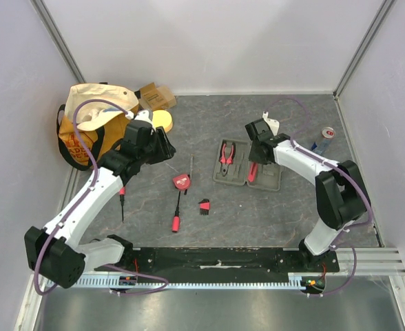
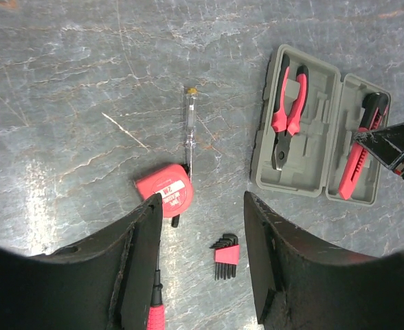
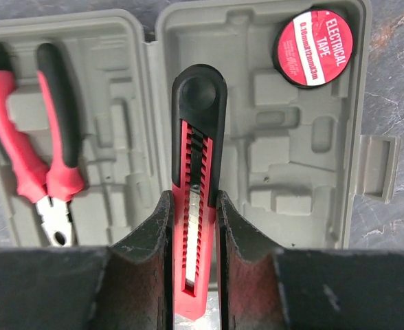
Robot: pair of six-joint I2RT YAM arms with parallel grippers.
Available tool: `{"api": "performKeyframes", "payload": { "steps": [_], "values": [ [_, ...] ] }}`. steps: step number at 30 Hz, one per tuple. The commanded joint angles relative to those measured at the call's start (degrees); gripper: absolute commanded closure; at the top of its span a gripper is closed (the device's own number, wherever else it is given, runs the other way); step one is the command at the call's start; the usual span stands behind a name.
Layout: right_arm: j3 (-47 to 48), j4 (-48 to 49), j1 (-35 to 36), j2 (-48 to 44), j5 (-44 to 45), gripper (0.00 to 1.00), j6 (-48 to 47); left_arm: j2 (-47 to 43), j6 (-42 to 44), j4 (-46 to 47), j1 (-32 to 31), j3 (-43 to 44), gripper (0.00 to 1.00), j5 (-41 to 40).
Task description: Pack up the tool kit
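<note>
We're looking straight down our right gripper [image 3: 193, 201]. Both fingers [image 3: 150, 240] are pressed against the sides of a red-and-black knife [image 3: 198, 117], its rounded black end pointing away from us. Beneath lies the case [image 3: 271, 158], opened flat, with grey moulded slots in both halves. The knife sits over the right half, just beside the hinge. In the left half we have the pliers [image 3: 34, 151], metal nose toward us. In the far right corner is a roll of tape [image 3: 315, 47] marked ELECTRICAL TAPE. A latch [image 3: 377, 168] juts from the right edge over the grey marbled table [image 3: 398, 89].
</note>
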Motion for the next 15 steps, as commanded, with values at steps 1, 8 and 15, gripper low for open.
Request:
{"api": "performKeyframes", "payload": {
  "steps": [1,8,15],
  "values": [
    [-1.32,4.64,-1.93,2.18,-3.55,0.88,-2.78,2.86,-0.71,3.69,-0.25,3.69,0.44,2.71],
    [-1.32,7.01,-3.52,5.09,-3.64,0.86,-6.65,4.80,-0.80,4.05,-0.25,4.48,0.44,3.33],
    [0.43,7.28,-3.60,7.72,-2.50,0.78,-7.79,5.59,-0.19,3.96,-0.16,5.01,0.44,3.33]
  ]
}}
